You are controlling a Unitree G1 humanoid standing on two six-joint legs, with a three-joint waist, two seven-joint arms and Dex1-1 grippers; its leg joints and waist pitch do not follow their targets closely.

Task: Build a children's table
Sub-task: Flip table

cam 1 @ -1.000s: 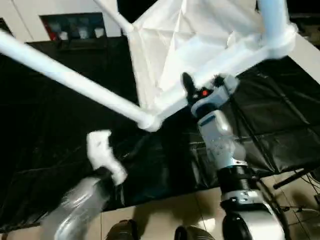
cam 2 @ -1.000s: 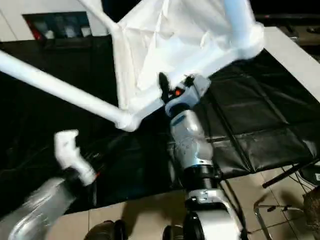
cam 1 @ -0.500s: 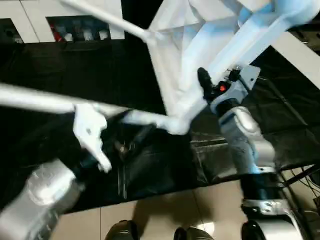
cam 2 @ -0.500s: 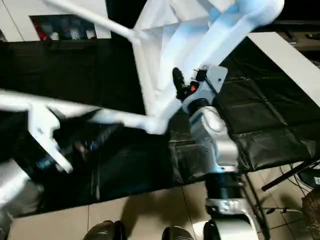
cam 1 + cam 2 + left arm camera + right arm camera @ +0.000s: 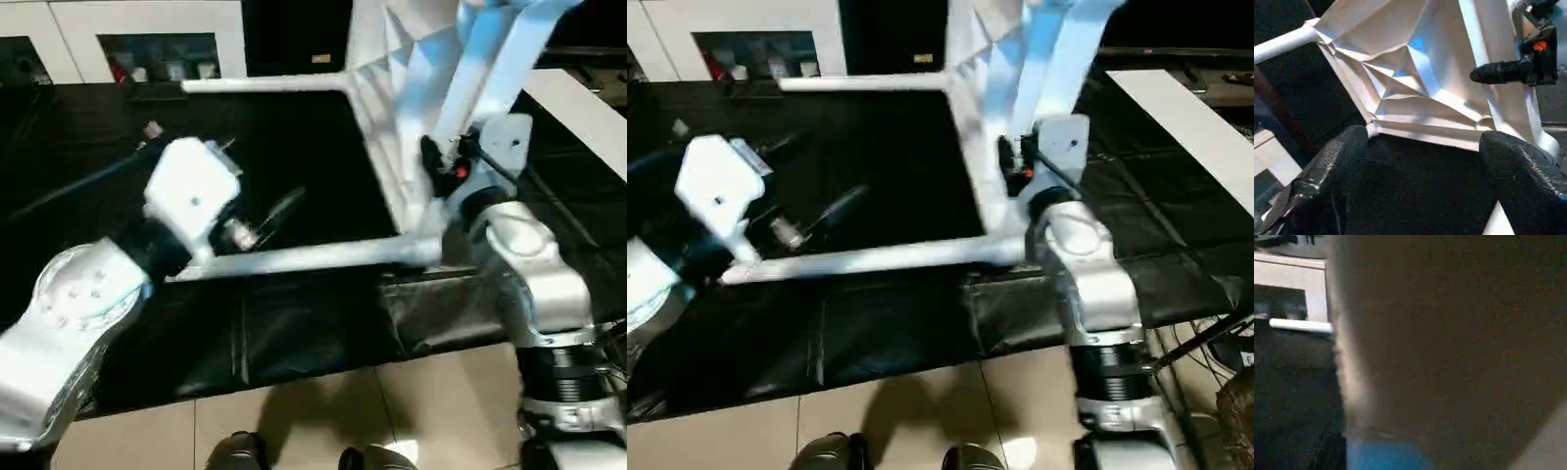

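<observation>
Since a second ago the children's table (image 5: pixel 411 108) has swung more upright, and its near leg (image 5: pixel 304 258) now lies level across the black-covered tabletop (image 5: pixel 294 323). The left pincer (image 5: pixel 1415 196) has risen to that leg, fingers (image 5: pixel 1332 161) spread wide, gripping nothing. The right pincer (image 5: pixel 436 166) clasps the top's near rim at right. A far leg (image 5: pixel 265 85) points left; cabinets (image 5: pixel 127 39) stand behind.
</observation>
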